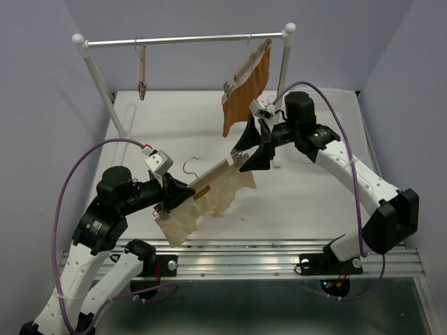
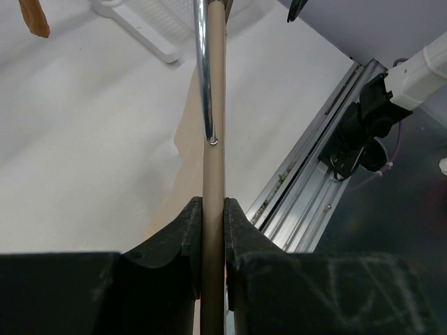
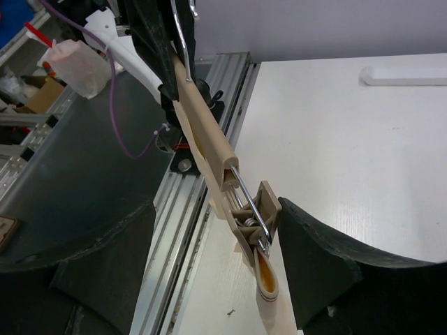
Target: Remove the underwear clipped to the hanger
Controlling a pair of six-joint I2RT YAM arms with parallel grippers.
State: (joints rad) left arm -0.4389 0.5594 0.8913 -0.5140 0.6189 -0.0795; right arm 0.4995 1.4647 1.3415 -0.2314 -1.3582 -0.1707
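Observation:
The light-wood hanger (image 1: pixel 213 174) is held slanted above the table, its wire hook (image 1: pixel 190 166) pointing back. The cream underwear (image 1: pixel 202 204) hangs from it and is clear of the table. My left gripper (image 1: pixel 183 193) is shut on the hanger's bar near its left end; in the left wrist view the fingers (image 2: pixel 192 230) pinch the bar (image 2: pixel 213 139). My right gripper (image 1: pixel 250 155) is open around the right-end clip (image 3: pixel 257 213). Its right finger (image 3: pixel 314 244) touches the clip and the left finger stands well off. The clip holds the underwear's folded band (image 3: pixel 267 286).
A garment rack (image 1: pixel 185 40) stands at the back. An orange-brown garment (image 1: pixel 246 94) hangs clipped to its own hanger at the right. A bare hanger (image 1: pixel 142 70) dangles at the left. The rack's foot (image 3: pixel 405 75) lies on the table. An aluminium rail (image 1: pixel 244 255) runs along the near edge.

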